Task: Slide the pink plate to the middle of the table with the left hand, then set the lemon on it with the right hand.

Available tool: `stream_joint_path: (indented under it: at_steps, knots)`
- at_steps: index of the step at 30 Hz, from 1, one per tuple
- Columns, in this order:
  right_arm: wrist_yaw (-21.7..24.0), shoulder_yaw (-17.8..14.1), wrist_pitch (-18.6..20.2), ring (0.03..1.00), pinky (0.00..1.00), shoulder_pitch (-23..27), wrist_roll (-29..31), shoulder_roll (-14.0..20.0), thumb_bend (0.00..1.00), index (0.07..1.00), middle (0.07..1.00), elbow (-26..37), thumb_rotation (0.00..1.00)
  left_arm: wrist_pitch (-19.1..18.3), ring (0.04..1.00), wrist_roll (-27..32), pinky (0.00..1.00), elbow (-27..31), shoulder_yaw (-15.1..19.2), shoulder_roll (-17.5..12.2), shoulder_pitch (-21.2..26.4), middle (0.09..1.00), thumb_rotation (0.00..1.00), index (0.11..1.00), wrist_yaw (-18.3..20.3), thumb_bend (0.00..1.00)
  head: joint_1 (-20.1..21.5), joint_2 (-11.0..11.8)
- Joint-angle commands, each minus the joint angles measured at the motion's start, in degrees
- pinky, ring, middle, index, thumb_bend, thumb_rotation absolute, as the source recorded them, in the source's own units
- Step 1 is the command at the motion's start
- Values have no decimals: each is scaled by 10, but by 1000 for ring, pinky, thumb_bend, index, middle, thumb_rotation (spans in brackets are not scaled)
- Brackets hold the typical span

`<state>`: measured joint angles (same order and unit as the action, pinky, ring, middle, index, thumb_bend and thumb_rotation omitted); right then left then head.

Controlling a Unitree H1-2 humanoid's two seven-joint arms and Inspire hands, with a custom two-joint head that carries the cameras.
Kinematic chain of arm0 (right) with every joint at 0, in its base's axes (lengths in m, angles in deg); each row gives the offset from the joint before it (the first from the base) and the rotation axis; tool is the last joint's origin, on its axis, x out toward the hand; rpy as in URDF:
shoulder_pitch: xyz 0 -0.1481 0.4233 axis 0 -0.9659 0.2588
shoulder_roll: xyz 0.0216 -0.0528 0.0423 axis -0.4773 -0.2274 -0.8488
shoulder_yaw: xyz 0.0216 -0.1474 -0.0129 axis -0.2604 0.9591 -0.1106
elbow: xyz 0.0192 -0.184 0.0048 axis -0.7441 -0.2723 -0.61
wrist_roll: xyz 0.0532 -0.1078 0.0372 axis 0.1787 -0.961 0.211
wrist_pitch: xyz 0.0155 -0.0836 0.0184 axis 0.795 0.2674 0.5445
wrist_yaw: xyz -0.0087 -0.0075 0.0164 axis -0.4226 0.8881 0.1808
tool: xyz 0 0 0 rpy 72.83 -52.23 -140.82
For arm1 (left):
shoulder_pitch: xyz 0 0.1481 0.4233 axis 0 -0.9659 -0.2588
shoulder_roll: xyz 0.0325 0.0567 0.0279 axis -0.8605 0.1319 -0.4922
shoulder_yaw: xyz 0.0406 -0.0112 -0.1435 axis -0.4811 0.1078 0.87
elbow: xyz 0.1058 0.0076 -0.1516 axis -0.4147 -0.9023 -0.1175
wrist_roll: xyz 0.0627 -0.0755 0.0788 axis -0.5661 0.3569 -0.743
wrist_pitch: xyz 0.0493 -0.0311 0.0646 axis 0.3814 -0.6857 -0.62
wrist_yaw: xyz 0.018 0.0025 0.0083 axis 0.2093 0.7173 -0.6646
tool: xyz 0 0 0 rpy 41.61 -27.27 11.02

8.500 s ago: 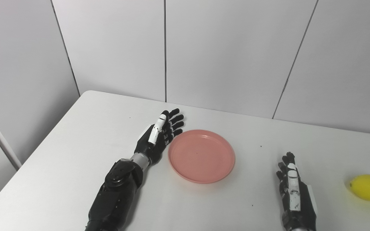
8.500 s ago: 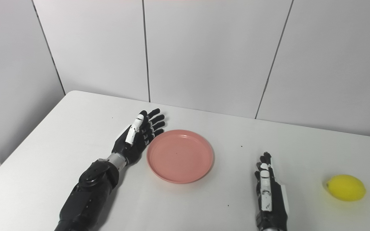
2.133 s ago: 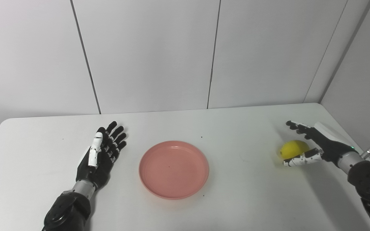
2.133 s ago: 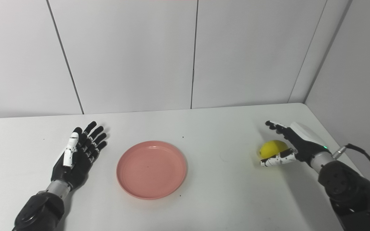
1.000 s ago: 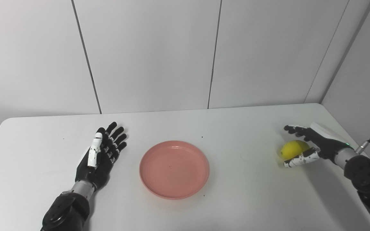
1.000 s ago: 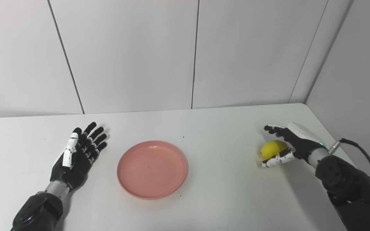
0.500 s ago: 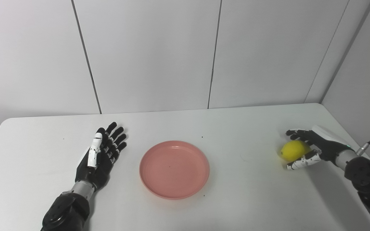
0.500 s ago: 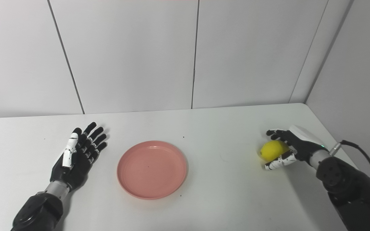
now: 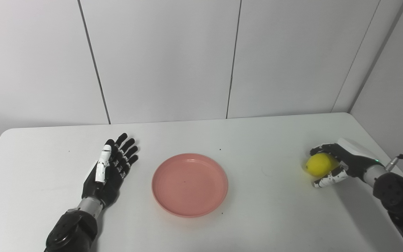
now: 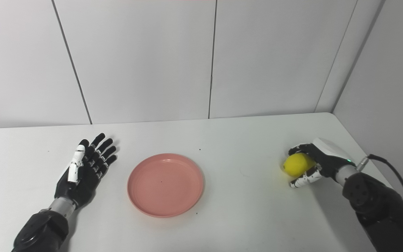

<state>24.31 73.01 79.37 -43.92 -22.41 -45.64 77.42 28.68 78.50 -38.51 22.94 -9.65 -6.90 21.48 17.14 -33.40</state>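
Pink plate (image 9: 190,184) empty at mid-table (image 9: 257,217), lemon (image 9: 319,164) near the right edge, right hand (image 9: 338,163) wrapped around it, fingers and thumb closing on the fruit, left hand (image 9: 110,169) flat, fingers spread, beside the plate

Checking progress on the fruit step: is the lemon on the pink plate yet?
No, the lemon is far right of the empty pink plate, wrapped by the right robot hand.

Bare tabletop (image 9: 268,196) lies between the right hand (image 9: 341,164) and the plate (image 9: 190,184); the left hand (image 9: 108,169) rests beside the plate, apart.
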Motion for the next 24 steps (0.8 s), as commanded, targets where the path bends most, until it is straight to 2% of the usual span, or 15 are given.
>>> stream_joint_path:
  at_steps: [1, 6, 9, 14, 16, 17, 19, 24]
  knots:
    - [-16, -11, -29, 634, 632, 21, 7, 17, 649, 679, 678, -1, 97, -12, 954, -3, 968, 3, -1, -2, 0, 950, 1000, 948, -5, 447, 0, 0]
    - [-23, -5, -31, 628, 623, 30, 7, 12, 600, 648, 665, -16, 126, -9, 955, -4, 971, 2, -1, -2, 0, 954, 1000, 948, -6, 450, 0, -1]
    - [-25, -2, -25, 552, 536, 35, 5, 8, 573, 586, 586, -21, 136, -8, 958, -3, 973, 1, -1, -3, 0, 956, 1000, 951, -3, 450, 0, -1]
    - [-34, 2, -27, 490, 449, 40, 5, 1, 495, 536, 535, -34, 122, -8, 956, -4, 970, 3, -1, -2, -1, 953, 1000, 949, -5, 455, 0, -2]
    - [-38, 0, -30, 487, 444, 40, 6, -1, 489, 533, 533, -37, 120, -9, 956, -4, 970, 4, -2, -2, -1, 953, 1000, 949, -5, 455, 0, -2]
    - [-40, -1, -32, 437, 401, 41, 8, -3, 461, 513, 492, -39, 104, -10, 955, -4, 967, 6, -2, -2, -1, 952, 1000, 948, -6, 455, 0, -2]
    - [-45, -2, -35, 395, 362, 41, 10, -5, 434, 498, 458, -41, 101, -11, 956, -4, 971, 6, -1, -2, -1, 953, 1000, 951, -6, 449, 0, -2]
    - [-55, -7, -38, 370, 338, 40, 18, -8, 419, 472, 436, -42, 82, -7, 958, -4, 971, 2, -2, -2, 0, 956, 1000, 952, -4, 448, -2, -1]
